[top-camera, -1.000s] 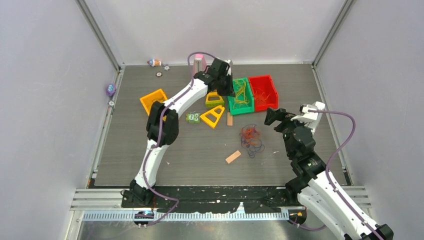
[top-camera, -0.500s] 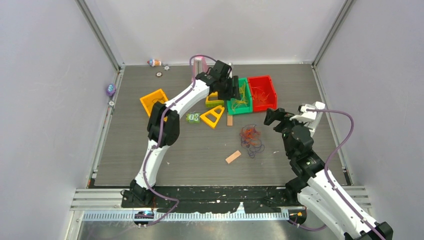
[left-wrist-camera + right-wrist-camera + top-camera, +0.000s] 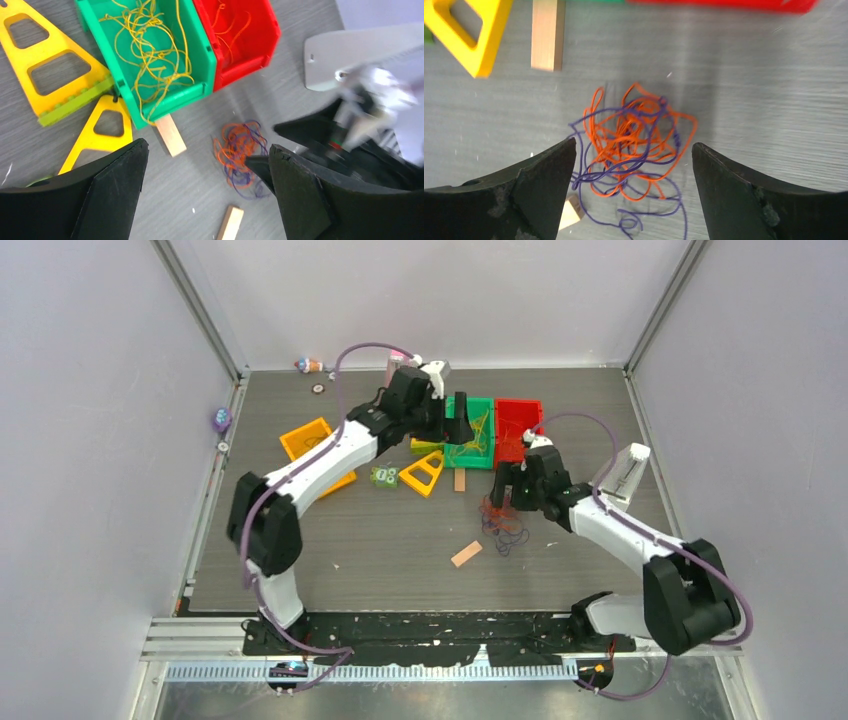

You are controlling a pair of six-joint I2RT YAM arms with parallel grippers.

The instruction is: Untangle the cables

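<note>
A tangle of orange and dark purple cables lies loose on the grey table in front of the bins. My right gripper hangs open just above it. In the right wrist view the cables lie below and between the spread fingers of that gripper, and nothing is gripped. Yellow cables fill the green bin, and a few orange ones lie in the red bin. My left gripper is open and empty above the green bin's left side, seen wide apart in the left wrist view.
Yellow triangular frames and an orange bin lie left of the other bins. Two wooden blocks and a small green toy are nearby. A white holder stands at the right, and a pink object at the back.
My left gripper has opened by the green bin and has risen. The right arm has swung forward and left, over the orange and purple tangle.
</note>
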